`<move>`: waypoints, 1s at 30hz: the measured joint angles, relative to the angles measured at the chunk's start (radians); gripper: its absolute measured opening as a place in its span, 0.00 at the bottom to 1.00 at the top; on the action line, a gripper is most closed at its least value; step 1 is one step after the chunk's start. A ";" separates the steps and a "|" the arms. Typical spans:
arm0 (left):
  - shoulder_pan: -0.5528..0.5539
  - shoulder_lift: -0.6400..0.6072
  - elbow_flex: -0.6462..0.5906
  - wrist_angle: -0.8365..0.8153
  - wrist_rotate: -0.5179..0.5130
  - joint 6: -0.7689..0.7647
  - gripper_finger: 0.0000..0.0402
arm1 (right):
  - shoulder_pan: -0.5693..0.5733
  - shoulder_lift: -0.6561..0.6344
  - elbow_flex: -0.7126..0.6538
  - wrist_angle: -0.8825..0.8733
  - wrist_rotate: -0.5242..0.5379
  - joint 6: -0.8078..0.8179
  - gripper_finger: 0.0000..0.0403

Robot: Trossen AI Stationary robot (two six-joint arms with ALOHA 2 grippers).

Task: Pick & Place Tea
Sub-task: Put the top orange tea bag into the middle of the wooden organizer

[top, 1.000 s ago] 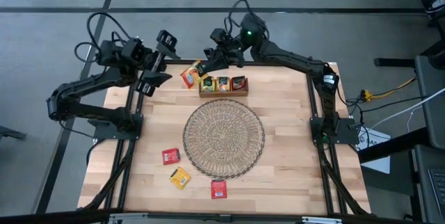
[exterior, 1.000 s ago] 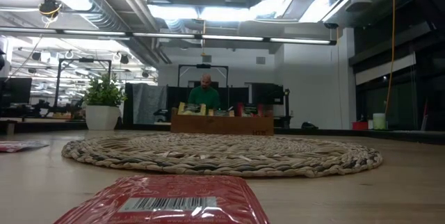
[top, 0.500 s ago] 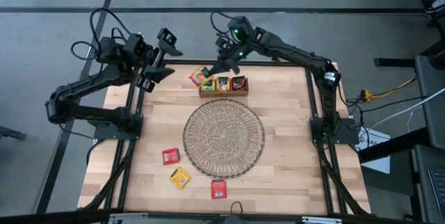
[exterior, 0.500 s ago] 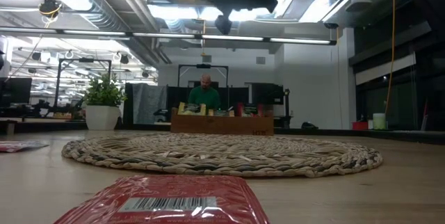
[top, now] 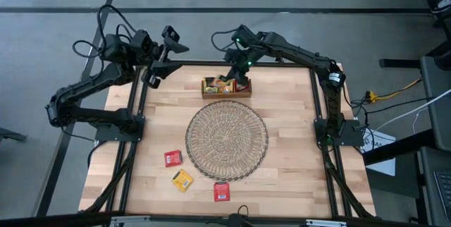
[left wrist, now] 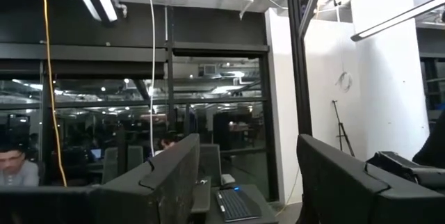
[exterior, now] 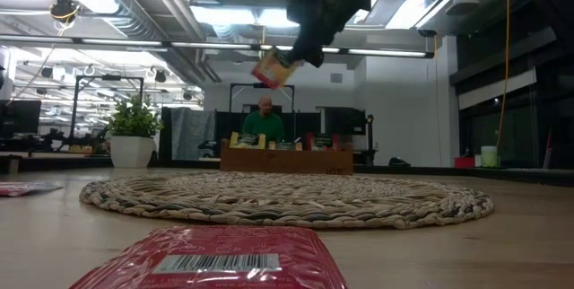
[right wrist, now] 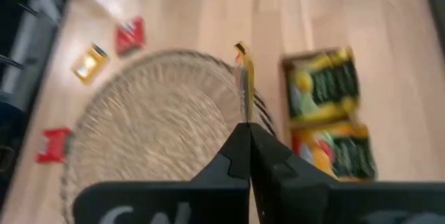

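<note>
Three tea sachets lie loose on the tabletop (top: 296,149) in the high view: a red one (top: 173,158), a yellow one (top: 182,179) and another red one (top: 221,192), all near the round wicker mat (top: 226,139). Beyond the mat, a wooden box (top: 226,87) holds more sachets. The right gripper (top: 234,79) hangs over that box, jaws clenched on a sachet. The left gripper (top: 161,61) waits off the tabletop's far left corner, jaws released.

The low view shows the held sachet (exterior: 274,67) raised well above the box (exterior: 286,160), with a potted plant (exterior: 133,133) and a person (exterior: 264,120) behind.

The left wrist view shows only open fingers (left wrist: 170,175) and the room.

The right wrist view shows the sachet (right wrist: 243,83) edge-on between pinched fingers (right wrist: 240,156), above the mat's rim.
</note>
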 joint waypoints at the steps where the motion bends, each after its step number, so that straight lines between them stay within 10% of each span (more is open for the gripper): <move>1: 0.001 0.000 0.000 -0.002 0.000 0.000 0.59 | 0.000 0.000 0.000 -0.016 0.022 -0.012 0.00; 14: 0.001 0.000 0.000 -0.061 -0.044 0.001 0.59 | 0.015 0.000 0.000 -0.092 0.300 -0.142 0.00; 30: 0.001 0.000 0.000 -0.103 -0.064 -0.014 0.59 | 0.060 0.028 -0.001 -0.093 0.392 -0.194 0.00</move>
